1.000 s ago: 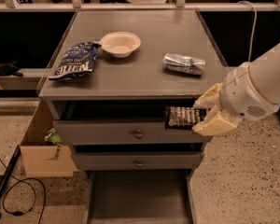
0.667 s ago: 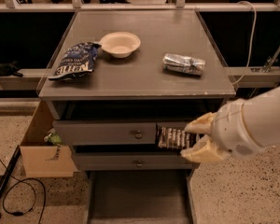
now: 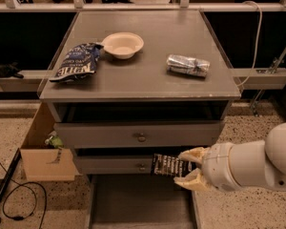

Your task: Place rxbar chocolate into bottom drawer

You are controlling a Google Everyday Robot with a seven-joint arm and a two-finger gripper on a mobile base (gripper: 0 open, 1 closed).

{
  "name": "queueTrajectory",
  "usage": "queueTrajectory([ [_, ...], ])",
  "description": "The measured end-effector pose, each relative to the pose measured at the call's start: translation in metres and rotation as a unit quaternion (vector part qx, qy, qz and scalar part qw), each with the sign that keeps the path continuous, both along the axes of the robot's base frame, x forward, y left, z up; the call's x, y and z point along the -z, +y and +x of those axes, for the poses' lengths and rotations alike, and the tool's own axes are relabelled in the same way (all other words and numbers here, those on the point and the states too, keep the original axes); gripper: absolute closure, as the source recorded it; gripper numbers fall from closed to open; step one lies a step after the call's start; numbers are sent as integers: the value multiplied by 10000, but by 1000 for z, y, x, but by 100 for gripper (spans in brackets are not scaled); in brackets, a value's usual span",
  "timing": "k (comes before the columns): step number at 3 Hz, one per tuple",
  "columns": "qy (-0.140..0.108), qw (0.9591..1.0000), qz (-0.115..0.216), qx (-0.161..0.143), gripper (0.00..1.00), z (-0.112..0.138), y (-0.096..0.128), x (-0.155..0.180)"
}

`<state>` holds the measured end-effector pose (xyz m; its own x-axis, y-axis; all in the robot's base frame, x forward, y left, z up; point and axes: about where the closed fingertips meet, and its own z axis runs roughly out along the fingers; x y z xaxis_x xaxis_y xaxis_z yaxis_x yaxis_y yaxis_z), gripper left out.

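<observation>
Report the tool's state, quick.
The tool is shut on the rxbar chocolate, in front of the middle drawer, above the open bottom drawer.

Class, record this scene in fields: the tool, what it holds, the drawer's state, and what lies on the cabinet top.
tool: lower right, shut on the bar
held item: rxbar chocolate, in front of the middle drawer, not yet set down
bottom drawer: pulled open below the bar
cabinet top: blue chip bag, white bowl, foil packet

Smooth, perhaps plastic gripper (image 3: 186,169) above matt bottom drawer (image 3: 133,202) grips glossy rxbar chocolate (image 3: 168,165).
</observation>
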<state>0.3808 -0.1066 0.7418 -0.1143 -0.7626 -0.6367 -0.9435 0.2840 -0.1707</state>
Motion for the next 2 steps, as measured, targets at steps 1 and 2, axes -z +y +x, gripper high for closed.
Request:
queueTrajectory([
  [1,-8,10000,0,1,100,0,0,1],
  [2,10,10000,29,73,100,6,2,29],
])
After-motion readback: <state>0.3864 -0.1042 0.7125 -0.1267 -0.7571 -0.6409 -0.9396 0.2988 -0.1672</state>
